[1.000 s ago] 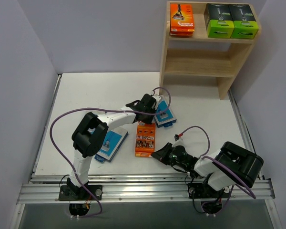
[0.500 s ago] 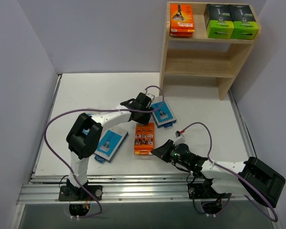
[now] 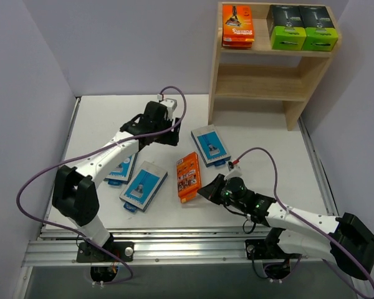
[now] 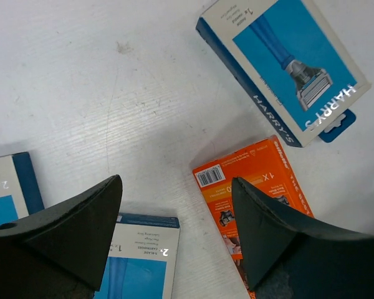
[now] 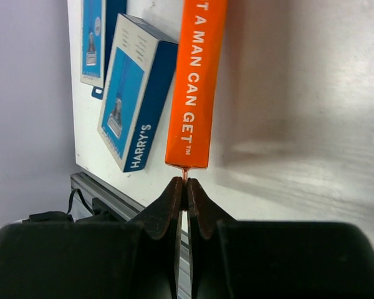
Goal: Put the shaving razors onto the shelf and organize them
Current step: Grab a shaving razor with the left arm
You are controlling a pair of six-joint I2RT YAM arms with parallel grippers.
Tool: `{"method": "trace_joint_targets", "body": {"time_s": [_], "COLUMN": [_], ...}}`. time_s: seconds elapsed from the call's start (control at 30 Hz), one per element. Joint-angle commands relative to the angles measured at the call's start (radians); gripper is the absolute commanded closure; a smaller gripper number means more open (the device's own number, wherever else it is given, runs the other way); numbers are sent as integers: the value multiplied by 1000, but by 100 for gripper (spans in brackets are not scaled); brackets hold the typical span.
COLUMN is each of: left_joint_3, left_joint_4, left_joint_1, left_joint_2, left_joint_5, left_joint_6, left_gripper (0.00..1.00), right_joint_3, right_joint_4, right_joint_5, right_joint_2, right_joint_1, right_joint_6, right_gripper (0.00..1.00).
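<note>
The step in hand looks like the pickup of the last loose orange pack (image 3: 187,176); the right gripper (image 5: 184,187) has its jaws pressed fully together on a thin tab at the pack's near end, and the pack is held up off the table (image 3: 112,112), in front of the arms and well short of the shelf (image 3: 255,81); its long axis runs from the gripper away toward the back of the table, the free end pointing roughly at the shelf's left side, and its printed face is turned toward the left arm. The left gripper (image 4: 174,187) hangs over the table with its fingers spread wide and nothing between them. Three light-blue cards (image 3: 210,146) lie flat around the orange one, apart from one another; on the top tier sit an orange stack (image 3: 237,26) at the left and two green-and-black boxes (image 3: 287,28) at the right, though how many packs make up that stack I cannot tell from above. The next move, as I judge it, calls for a further lift without the thin tab slipping, then a carry to the top tier to lay the pack flat on the orange stack, lengthwise like those under it.
</note>
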Motion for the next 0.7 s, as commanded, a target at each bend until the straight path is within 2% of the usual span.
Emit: {"method": "trace_joint_targets", "body": {"time_s": [0.0, 0.13, 0.37, 0.67], "left_joint_3": [-11, -4, 28, 14], "left_joint_4": [46, 49, -8, 32], "left_joint_1": [23, 23, -47, -99], "left_joint_2": [-79, -92, -73, -41], "left_joint_5": [72, 182, 187, 313], "left_joint_6": [-6, -15, -54, -100], "left_gripper": [20, 20, 19, 19], "right_joint_3": [135, 269, 421, 455], "right_joint_4": [-124, -254, -409, -410], "right_joint_5": [8, 9, 39, 5], "right_joint_2": [20, 48, 112, 160], "right_joint_1": [-9, -12, -5, 15], "right_joint_6": [-114, -235, -419, -505], "right_gripper": [100, 100, 100, 100]}}
